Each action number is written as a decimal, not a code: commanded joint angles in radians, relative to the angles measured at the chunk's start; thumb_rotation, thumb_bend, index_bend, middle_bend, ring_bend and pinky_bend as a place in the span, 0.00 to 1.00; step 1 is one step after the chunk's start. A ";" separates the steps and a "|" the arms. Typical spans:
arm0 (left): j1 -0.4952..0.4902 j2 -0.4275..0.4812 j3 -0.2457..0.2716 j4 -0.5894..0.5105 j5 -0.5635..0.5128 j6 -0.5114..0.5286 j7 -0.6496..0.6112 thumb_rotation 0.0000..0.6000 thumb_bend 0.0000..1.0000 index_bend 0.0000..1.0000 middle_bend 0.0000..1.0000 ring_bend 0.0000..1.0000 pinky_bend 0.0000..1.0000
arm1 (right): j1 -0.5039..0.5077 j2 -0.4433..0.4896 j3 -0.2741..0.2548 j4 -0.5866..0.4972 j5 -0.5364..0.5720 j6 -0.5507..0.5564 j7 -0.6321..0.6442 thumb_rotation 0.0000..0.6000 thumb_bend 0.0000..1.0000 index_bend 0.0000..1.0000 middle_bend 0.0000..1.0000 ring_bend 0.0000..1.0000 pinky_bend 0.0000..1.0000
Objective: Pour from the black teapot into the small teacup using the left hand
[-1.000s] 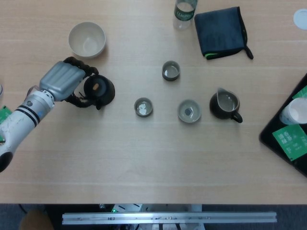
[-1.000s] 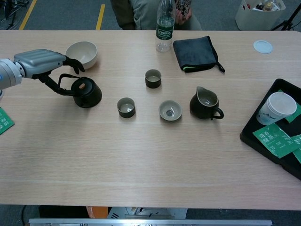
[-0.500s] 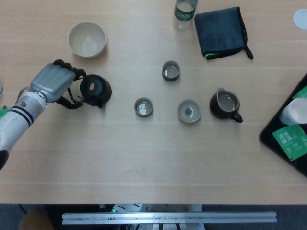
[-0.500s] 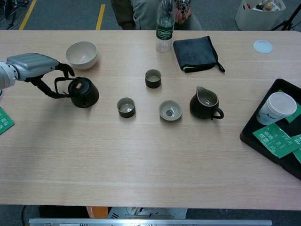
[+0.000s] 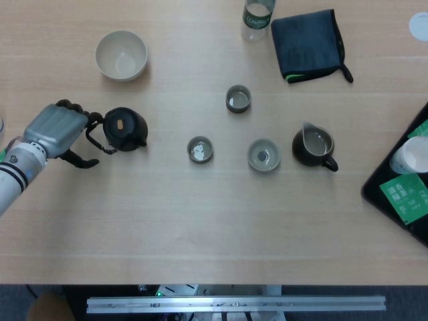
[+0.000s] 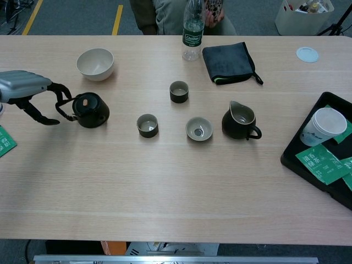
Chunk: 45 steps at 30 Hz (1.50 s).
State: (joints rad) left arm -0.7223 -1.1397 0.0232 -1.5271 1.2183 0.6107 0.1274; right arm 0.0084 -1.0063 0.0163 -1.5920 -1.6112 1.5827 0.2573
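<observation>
My left hand (image 5: 55, 128) sits at the left edge of the worktop (image 5: 200, 214), fingers curled but spread apart with nothing held in them. Its fingertips (image 6: 59, 88) touch the loop handle of the black teapot (image 5: 125, 128). I see no right hand in either view.

The teapot stands upright on the worktop, lid on, its handle turned toward my hand. Behind it, well apart, is an empty cream bowl (image 5: 121, 55). To the teapot's right stands a small teacup (image 5: 200, 150), upright, with something pale in its bottom. Further right is a wider cup (image 5: 263, 155), and just beyond that a dark pitcher (image 5: 313, 147) with its handle pointing to the front right. Another small cup (image 5: 238, 98) stands behind those, nearer the far edge.

At the far edge I see a plastic bottle (image 6: 192, 30) with a green label and, beside it, a folded dark cloth (image 5: 309, 44). On the right a black tray (image 6: 300, 157) carries a white paper cup (image 6: 324, 126) and green packets (image 6: 322, 161).
</observation>
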 commanded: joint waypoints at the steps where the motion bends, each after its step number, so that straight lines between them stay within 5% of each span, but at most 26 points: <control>1: 0.011 0.019 0.015 -0.024 0.017 0.008 -0.006 0.64 0.20 0.19 0.31 0.17 0.14 | -0.001 0.000 -0.001 -0.001 -0.001 0.002 0.000 1.00 0.00 0.36 0.39 0.23 0.23; 17: 0.043 0.096 0.023 -0.159 0.102 0.048 -0.111 0.66 0.21 0.19 0.31 0.18 0.14 | -0.009 -0.003 -0.001 0.014 -0.001 0.013 0.017 1.00 0.00 0.36 0.39 0.23 0.23; 21: 0.072 0.057 0.008 -0.116 0.160 0.147 -0.110 0.91 0.21 0.19 0.30 0.18 0.14 | -0.011 -0.005 -0.002 0.018 -0.003 0.016 0.022 1.00 0.00 0.36 0.39 0.23 0.23; 24: 0.086 0.025 0.003 -0.084 0.188 0.197 -0.101 1.00 0.21 0.17 0.27 0.18 0.14 | -0.013 -0.006 -0.003 0.021 -0.002 0.017 0.024 1.00 0.00 0.36 0.39 0.23 0.23; 45: 0.088 -0.141 -0.017 -0.022 0.112 0.213 0.000 1.00 0.21 0.00 0.12 0.10 0.14 | -0.018 -0.008 -0.001 0.033 0.006 0.018 0.036 1.00 0.00 0.36 0.39 0.23 0.23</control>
State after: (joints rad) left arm -0.6346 -1.2695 0.0064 -1.5591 1.3382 0.8252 0.1217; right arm -0.0092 -1.0139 0.0152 -1.5590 -1.6054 1.6003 0.2934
